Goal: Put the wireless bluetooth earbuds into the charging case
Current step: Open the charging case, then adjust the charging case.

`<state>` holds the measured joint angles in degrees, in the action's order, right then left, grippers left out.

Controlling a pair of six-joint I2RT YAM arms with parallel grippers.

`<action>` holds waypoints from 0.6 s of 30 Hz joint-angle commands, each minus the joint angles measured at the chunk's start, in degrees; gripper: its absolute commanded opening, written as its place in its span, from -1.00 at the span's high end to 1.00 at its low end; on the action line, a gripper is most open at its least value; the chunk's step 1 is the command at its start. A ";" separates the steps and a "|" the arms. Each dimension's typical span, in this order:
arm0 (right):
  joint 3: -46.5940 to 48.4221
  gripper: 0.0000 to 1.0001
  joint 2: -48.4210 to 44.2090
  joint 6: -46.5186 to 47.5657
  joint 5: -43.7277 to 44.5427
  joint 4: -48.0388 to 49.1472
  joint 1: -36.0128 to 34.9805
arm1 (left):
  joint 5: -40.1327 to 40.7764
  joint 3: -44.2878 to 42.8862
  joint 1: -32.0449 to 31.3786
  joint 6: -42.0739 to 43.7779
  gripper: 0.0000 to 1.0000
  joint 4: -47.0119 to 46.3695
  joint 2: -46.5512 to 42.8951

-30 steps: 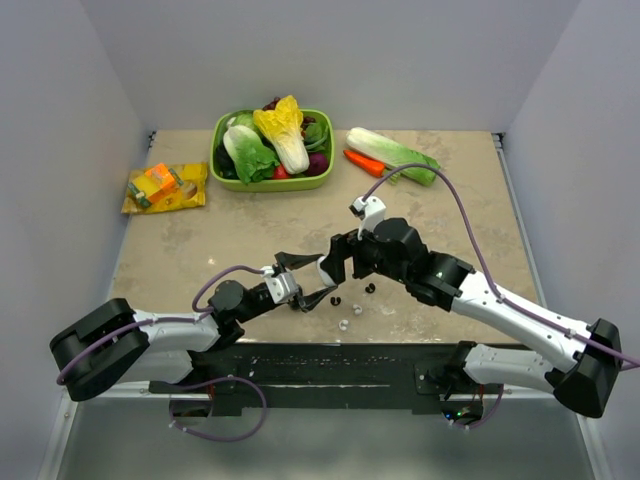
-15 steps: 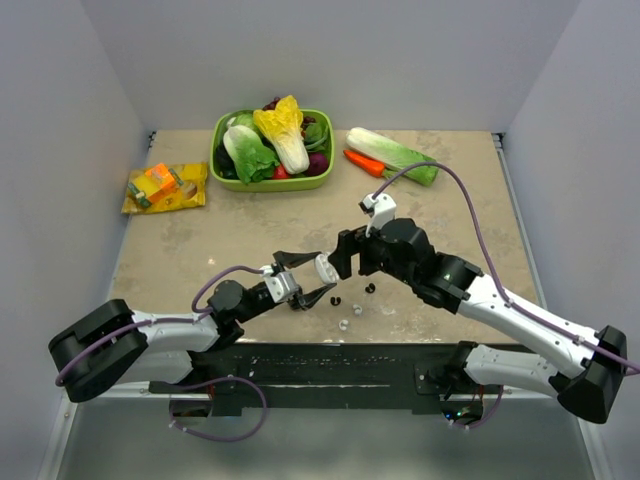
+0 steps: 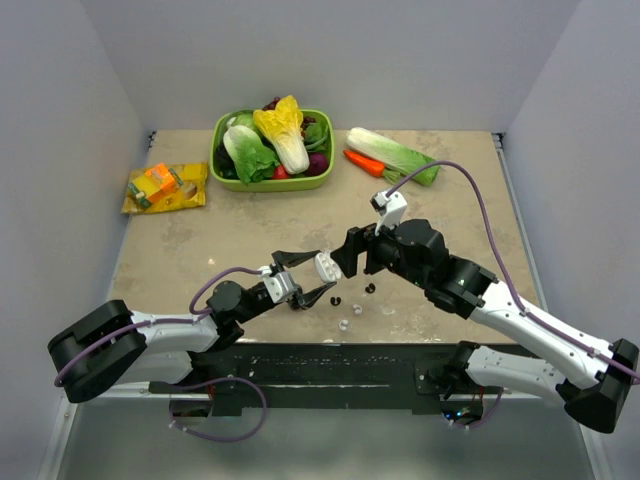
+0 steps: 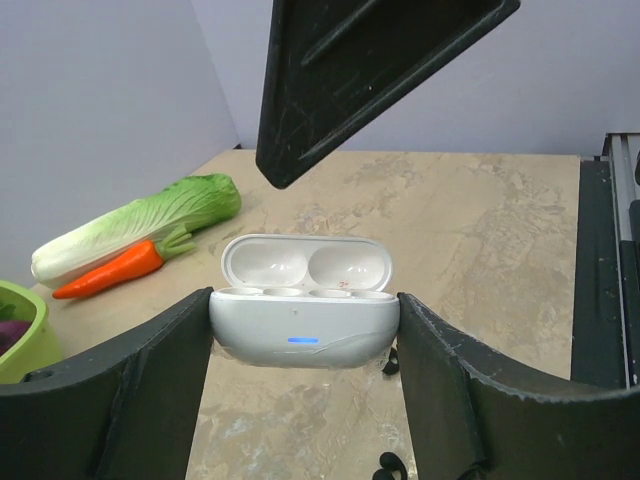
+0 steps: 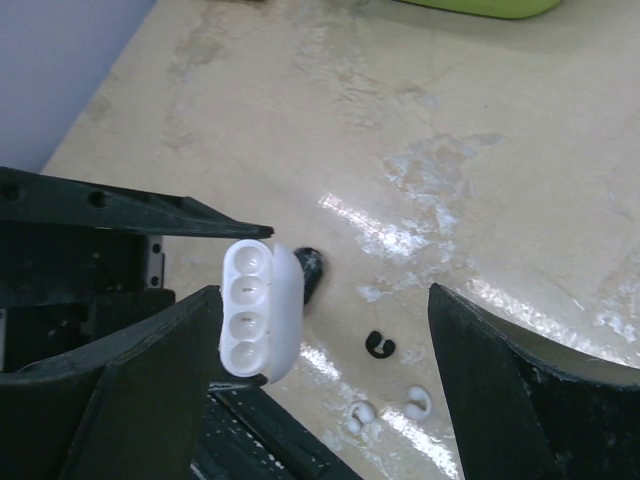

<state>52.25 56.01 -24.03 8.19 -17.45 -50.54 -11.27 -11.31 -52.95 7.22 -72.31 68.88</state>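
Case: white, lid up, pinched end to end between the fingers of the left claw.
Left claw: partly open, gripping the case.
Right claw: jaws wide, holding nothing, hanging just over the case.
Earbuds: two, black, loose on the table under the right claw. One lies between its fingers, and the second bud is half hidden behind the case.
White bits: a pair beside the buds (too small to name).
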 commanded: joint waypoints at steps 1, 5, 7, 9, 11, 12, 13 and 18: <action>0.48 -0.65 0.23 -1.98 -5.45 5.06 0.09 | 0.54 -0.11 -0.31 2.09 1.00 -14.87 -0.42; 0.84 -0.44 2.43 -2.16 -6.16 5.24 0.09 | 0.46 -0.38 -0.31 2.09 1.00 -14.96 -0.50; 0.66 -0.33 2.96 -2.42 -6.16 5.41 0.18 | 0.54 -0.38 -0.31 2.18 1.00 -14.96 -0.59; 0.49 -0.29 3.58 -2.51 -6.08 5.59 0.27 | 0.54 -0.38 -0.31 2.18 1.00 -14.96 -0.85; 0.22 -0.25 3.76 -2.60 -5.99 5.85 0.18 | 0.46 -0.29 -0.31 2.18 1.00 -15.05 -1.03; 0.22 -0.22 4.11 -2.60 -5.81 5.85 0.36 | 0.46 -0.29 -0.31 2.18 1.00 -15.05 -1.12; 0.22 -0.21 4.28 -2.60 -5.99 5.85 0.27 | 0.54 -0.20 -0.31 2.18 1.00 -15.22 -1.21; -0.13 -0.07 4.81 -2.77 -6.34 6.46 0.71 | 0.54 -0.11 -0.31 2.18 1.00 -15.58 -1.21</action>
<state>52.25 60.77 -26.15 3.18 -14.00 -50.28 -11.03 -11.31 -52.95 8.16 -72.31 68.82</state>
